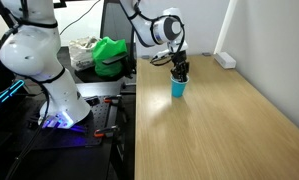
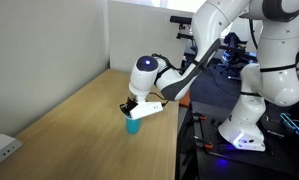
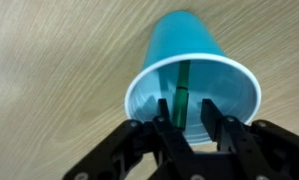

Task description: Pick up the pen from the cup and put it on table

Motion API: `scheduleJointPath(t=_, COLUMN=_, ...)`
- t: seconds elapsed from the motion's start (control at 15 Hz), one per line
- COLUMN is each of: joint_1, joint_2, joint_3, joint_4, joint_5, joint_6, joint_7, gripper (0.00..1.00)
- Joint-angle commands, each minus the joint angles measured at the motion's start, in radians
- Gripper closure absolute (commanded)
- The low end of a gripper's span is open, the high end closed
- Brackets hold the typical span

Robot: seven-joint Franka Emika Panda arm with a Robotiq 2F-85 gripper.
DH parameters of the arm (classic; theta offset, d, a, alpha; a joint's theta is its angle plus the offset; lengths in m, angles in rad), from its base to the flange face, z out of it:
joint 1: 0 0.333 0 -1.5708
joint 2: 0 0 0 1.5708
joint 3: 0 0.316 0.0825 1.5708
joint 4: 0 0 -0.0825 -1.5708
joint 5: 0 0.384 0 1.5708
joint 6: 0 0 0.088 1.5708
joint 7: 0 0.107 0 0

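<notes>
Light brown wood covers the big worktop (image 1: 219,130) in an exterior view, and a white wall stands on its right. The little blue cup (image 1: 178,89) stands upright on the far part of the worktop. The black claw (image 1: 179,72) hangs right over the cup, pointing down at its rim. A white plug box (image 1: 225,60) lies farther right, by the wall. A green cloth (image 1: 111,55) sits on a dark bench to the left. The pen is too small to see from here.

In an exterior view from another side, the cup (image 2: 133,126) is near the right edge of the worktop (image 2: 79,120). The claw (image 2: 135,110) is just above it, at the end of the white arm (image 2: 174,75).

In the wrist view, you look down into the cup (image 3: 204,50). The green pen (image 3: 180,85) is inside it, leaning on the inner wall. The claw (image 3: 192,130) comes in from the bottom, at the cup's rim. Its two black fingers (image 3: 167,135) are apart, with a gap between them. They are not squeezing the pen. The pen is close to the left finger.
</notes>
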Motion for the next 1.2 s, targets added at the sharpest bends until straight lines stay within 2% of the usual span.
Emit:
scheduleJointPath(t=0.0, joint_1=0.016, joint_2=0.012, joint_3=-0.023, joint_4=0.020, joint_5=0.010, joint_6=0.006, joint_7=-0.026, gripper=0.62)
scheduleJointPath(t=0.13, joint_1=0.018, joint_2=0.011, joint_3=-0.025, joint_4=0.020, joint_5=0.008, joint_6=0.003, joint_7=-0.023, gripper=0.86)
scheduleJointPath(t=0.33, joint_1=0.024, joint_2=0.005, joint_3=-0.026, joint_4=0.019, joint_5=0.005, joint_6=-0.006, joint_7=-0.017, gripper=1.00)
scheduleJointPath(t=0.47, joint_1=0.028, joint_2=0.002, joint_3=-0.026, joint_4=0.016, joint_5=0.003, joint_6=-0.009, joint_7=-0.012, gripper=0.96)
scheduleJointPath(t=1.13, joint_1=0.091, joint_2=-0.045, joint_3=-0.021, joint_4=-0.013, joint_5=-0.018, joint_6=-0.073, joint_7=0.040, gripper=0.96)
